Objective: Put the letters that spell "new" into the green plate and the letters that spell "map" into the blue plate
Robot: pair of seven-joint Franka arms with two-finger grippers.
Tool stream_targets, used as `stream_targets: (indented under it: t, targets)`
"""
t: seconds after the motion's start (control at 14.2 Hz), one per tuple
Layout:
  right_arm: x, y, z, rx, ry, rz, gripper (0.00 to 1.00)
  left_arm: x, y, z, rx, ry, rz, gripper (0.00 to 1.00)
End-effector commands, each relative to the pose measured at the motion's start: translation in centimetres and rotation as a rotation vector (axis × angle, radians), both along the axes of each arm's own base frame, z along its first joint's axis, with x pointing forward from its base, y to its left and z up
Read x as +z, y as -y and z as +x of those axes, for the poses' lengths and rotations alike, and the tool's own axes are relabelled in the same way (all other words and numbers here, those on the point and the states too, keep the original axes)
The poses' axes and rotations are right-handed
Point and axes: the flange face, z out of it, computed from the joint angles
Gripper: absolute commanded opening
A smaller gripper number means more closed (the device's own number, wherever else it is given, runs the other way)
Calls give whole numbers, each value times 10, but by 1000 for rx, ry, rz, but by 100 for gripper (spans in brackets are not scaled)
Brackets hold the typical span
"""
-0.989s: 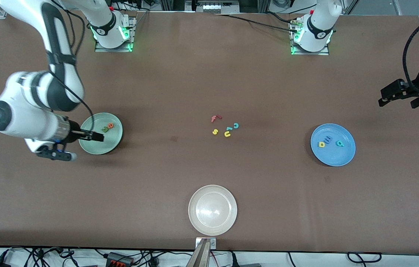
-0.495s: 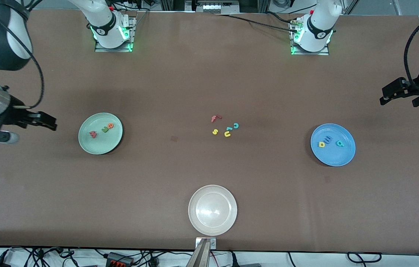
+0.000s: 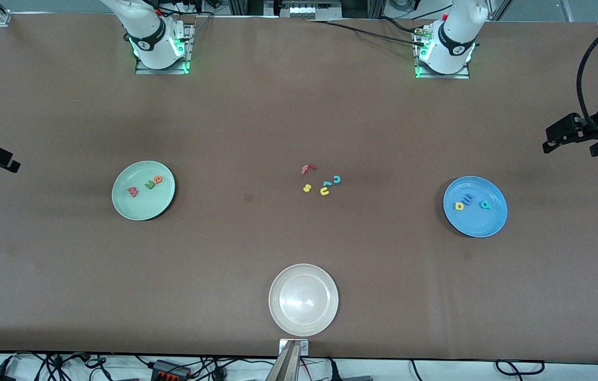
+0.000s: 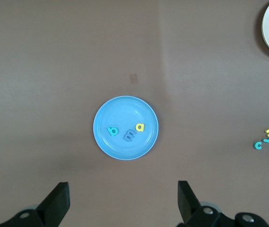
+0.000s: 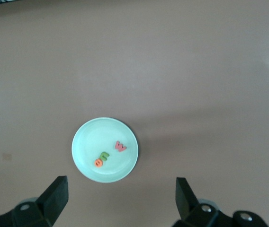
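Withdrawn, right tool (image 5: 120, 198) gapes empty above green plate (image 3: 143, 209); left tool (image 4: 122, 203) waits open.

On the counter (image 3: 299, 106), the green plate (image 3: 143, 206) sits at mid-left of the frame holding the letters that spell "new" (image 3: 145, 185). The blue plate (image 3: 476, 222) at mid-right holds the letters that spell "map" (image 3: 469, 201). Loose letters (image 3: 323, 181) cluster at centre, and a third plate (image 3: 303, 323) lies at lower centre.

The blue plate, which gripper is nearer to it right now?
Left. The left gripper is open, up over the left arm's end of the table, by the blue plate. The right gripper, open, is at the table's right-arm end.
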Motion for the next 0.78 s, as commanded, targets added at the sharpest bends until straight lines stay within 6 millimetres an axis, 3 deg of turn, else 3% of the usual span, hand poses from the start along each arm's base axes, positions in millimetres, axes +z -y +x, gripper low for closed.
stream_targets:
  t: [0.0,0.14,0.71]
  targets:
    - [17,-12,-11,37,-4,-29,100,5,1,2,-23,-13,19,100]
    - [19,-13,-14,59,-9,-42,100,6,-4,1,-17,-14,18,100]
    - [-1,-13,-70,91,-18,-64,100,5,-3,-1,-17,-25,17,100]
